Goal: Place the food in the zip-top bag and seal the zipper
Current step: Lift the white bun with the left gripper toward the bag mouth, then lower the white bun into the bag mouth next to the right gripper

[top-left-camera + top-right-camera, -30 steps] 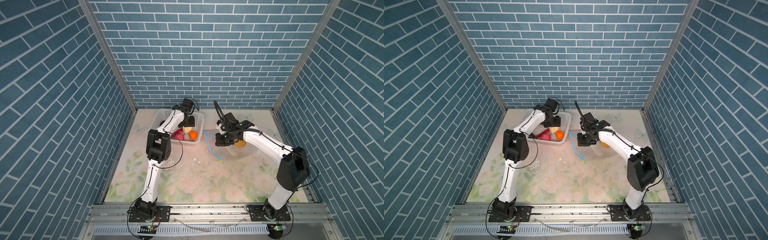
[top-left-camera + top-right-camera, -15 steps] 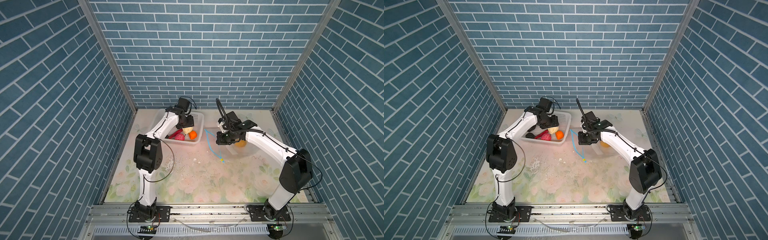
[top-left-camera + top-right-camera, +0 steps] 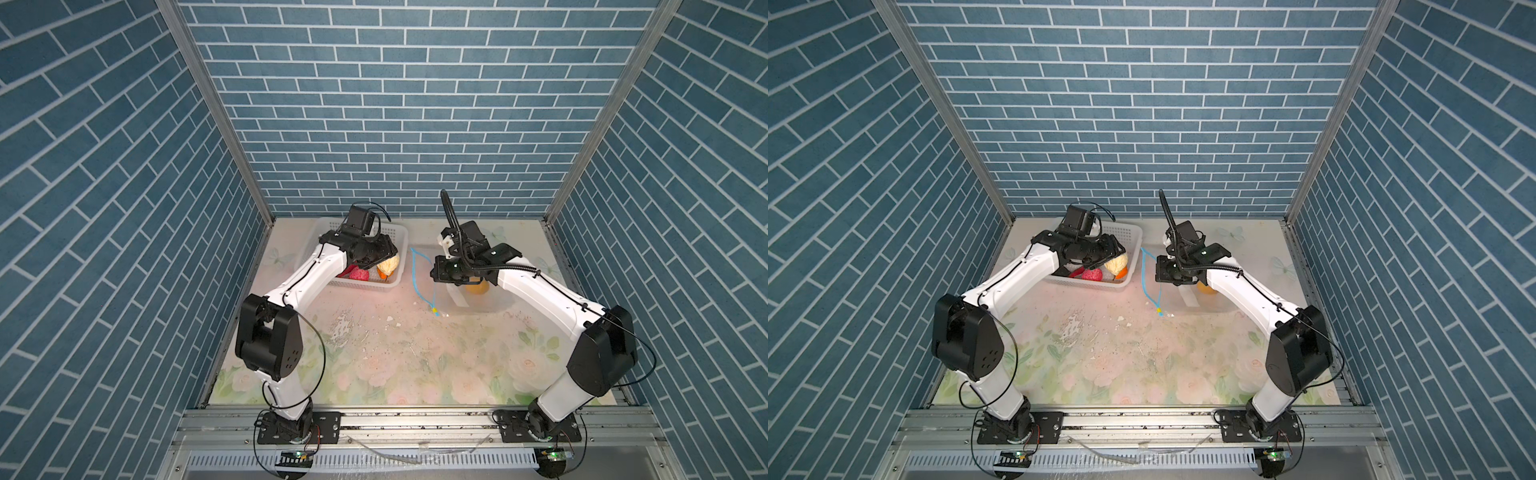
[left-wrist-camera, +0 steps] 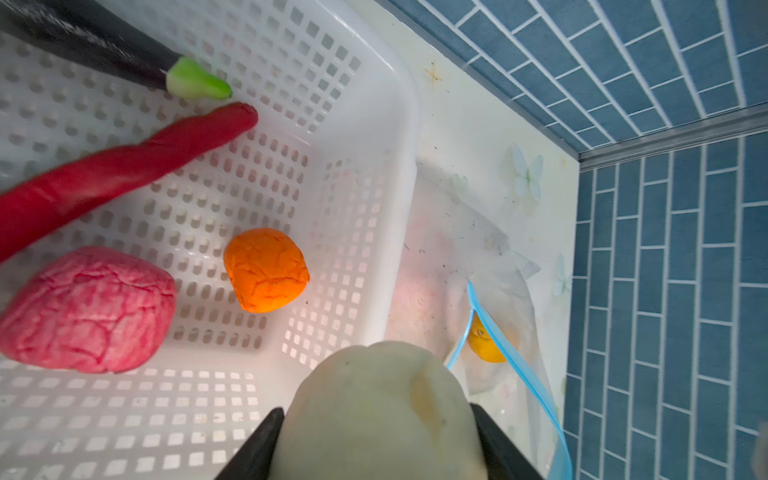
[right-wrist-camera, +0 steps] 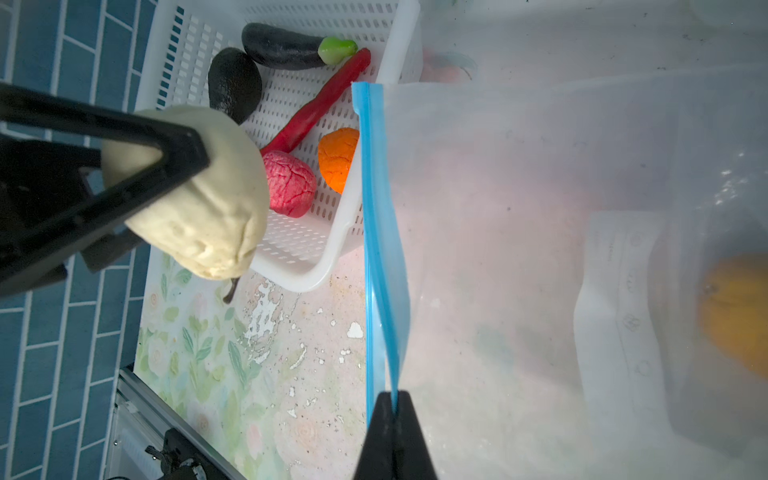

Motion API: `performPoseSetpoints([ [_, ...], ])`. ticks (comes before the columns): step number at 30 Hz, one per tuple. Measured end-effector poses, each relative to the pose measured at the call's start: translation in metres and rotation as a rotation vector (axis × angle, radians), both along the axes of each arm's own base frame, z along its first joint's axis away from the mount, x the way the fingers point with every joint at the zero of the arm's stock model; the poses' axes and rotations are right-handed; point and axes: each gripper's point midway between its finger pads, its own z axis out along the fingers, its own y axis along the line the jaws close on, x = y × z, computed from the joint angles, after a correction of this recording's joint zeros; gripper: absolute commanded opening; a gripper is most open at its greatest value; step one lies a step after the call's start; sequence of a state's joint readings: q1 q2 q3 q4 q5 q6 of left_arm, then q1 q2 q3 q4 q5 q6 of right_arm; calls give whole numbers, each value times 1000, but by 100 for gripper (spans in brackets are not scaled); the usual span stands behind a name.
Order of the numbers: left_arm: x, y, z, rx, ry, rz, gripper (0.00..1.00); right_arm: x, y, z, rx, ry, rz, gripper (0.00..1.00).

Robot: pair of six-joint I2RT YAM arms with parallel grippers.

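left elbow [image 3: 268, 336] swung outward; cream-white lump [image 3: 390, 262] edged toward the zip-top bag [image 3: 452, 297]

Cream-white lump [image 4: 374, 415], red chili [image 4: 124, 166], pink lump [image 4: 87, 309], white basket [image 4: 365, 199], light blue zipper [image 5: 380, 232]

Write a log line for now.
left gripper: holds cream lump | right gripper: pinches blue strip | bag: open, yellow-orange lump inside | basket: more food

Bright even light, only faint soft shadows, wide-angle bending at edges of both top views; cream-white lump [image 4: 374, 390] held in left gripper [image 4: 376, 419] soft-focus up close, zip-top bag [image 5: 519, 187] ahead of right gripper [image 5: 391, 401] hazy with small glints.
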State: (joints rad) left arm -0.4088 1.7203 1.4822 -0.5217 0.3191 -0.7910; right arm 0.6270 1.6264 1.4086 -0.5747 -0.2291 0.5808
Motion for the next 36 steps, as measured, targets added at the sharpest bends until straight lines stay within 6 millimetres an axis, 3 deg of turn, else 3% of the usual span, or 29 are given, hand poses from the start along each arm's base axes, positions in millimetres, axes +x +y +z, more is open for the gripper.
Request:
performPoseSetpoints([
  [12,-29,-36,18,-154,-15,113,45,10,4,7,103,-27,-90,0],
  [17,-29,-38,25,-187,-64,185,44,10,4,18,148,-47,-114,0],
  [22,-30,-53,29,-218,-115,194,44,12,6,26,179,-62,-123,0],
  [30,-24,-60,35,-264,-168,217,44,12,7,27,195,-60,-131,0],
  [36,-21,-63,24,-261,-168,216,45,11,6,30,200,-66,-130,0],
])
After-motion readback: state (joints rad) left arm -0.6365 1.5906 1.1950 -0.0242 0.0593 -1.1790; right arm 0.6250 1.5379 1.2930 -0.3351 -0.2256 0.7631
